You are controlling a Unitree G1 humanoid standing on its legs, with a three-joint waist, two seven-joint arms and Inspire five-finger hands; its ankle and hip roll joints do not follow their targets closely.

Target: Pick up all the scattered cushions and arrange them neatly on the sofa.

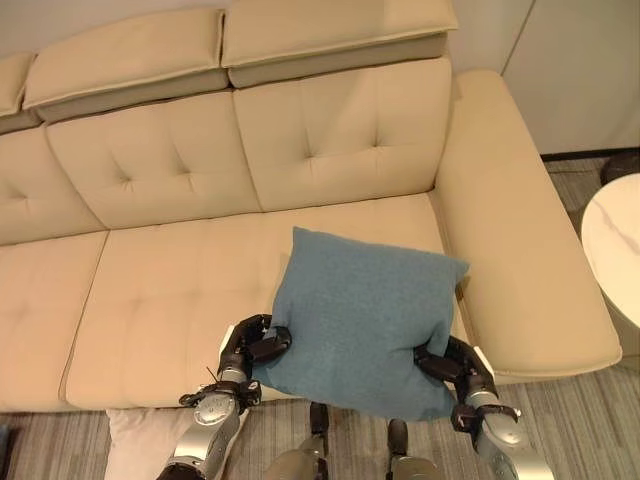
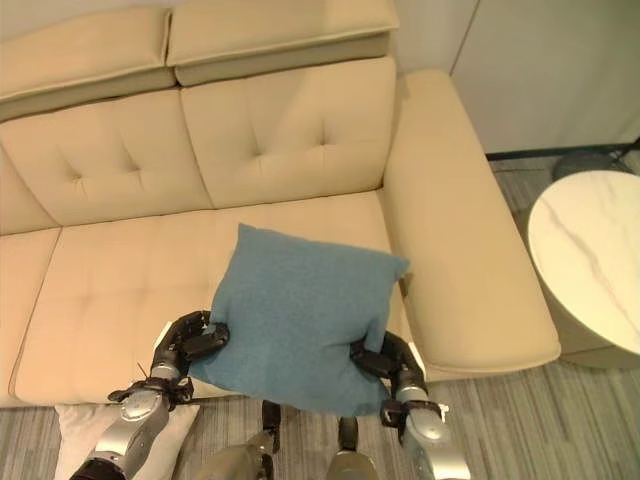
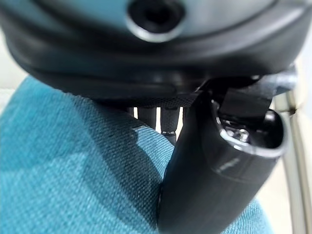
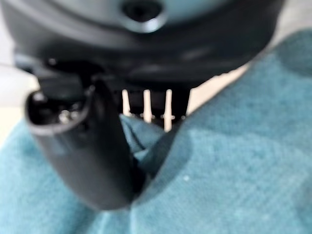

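The cushion (image 1: pixel 360 320) was held over the near edge of the sofa (image 1: pixel 150 290), above its right-hand seat. It was gripped between the left hand (image 1: pixel 250 350) at its left edge and the right hand (image 1: pixel 455 365) at its near right corner. A second cushion (image 1: pixel 135 435) was seen on the floor, near left. A round table (image 2: pixel 590 260) was placed right of the armrest.

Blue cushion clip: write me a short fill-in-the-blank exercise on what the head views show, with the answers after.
1. The blue cushion is held by ____ hands, the left hand and the right hand.
2. It is held above the seat of the beige ____.
3. A round white ____ stands beside the sofa armrest.
4. A pale cushion lies on the ____ in front of the sofa.

Answers: both; sofa; table; floor
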